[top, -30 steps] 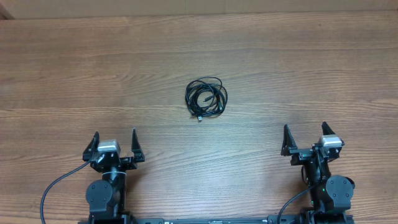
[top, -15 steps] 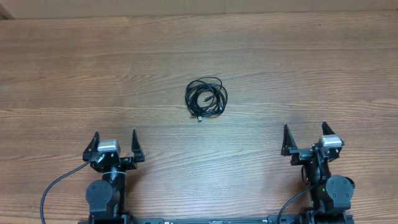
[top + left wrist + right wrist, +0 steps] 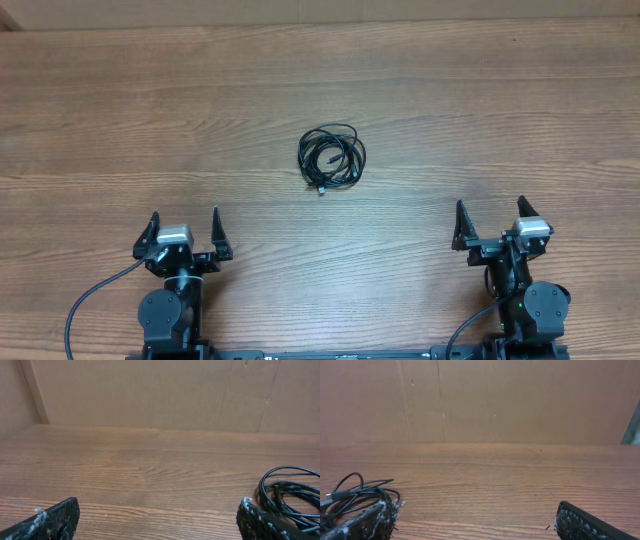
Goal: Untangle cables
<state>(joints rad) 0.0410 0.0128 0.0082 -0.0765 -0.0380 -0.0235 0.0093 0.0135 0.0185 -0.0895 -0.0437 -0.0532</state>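
Cables (image 3: 332,159) sit as one small coiled bundle around the middle of the table (image 3: 100,100), loops overlapping, nothing pulled free. Task not started as far as I can judge; step in hand is the approach. Left gripper (image 3: 185,213) is at the table's near edge, left side, jaws wide apart, nothing between them. Right gripper (image 3: 490,202) is the same at the near edge, right side: jaws wide, empty. Both are well apart from the bundle, which lies between them and further in toward the table's centre. Wrist views agree: each sees the bundle off to its inner side, flat on the table, beyond its own jaws. One plug end (image 3: 320,188) pokes out of the coil on the side facing the near edge; too small to say more. Next move, my read: bring one arm in over the table's middle and pinch a single outer loop or that plug end, going low since the cords are thin and lie flat. Other arm likely pins the rest of the coil so the whole bundle doesn't drag. Can't tell how knotted it is.
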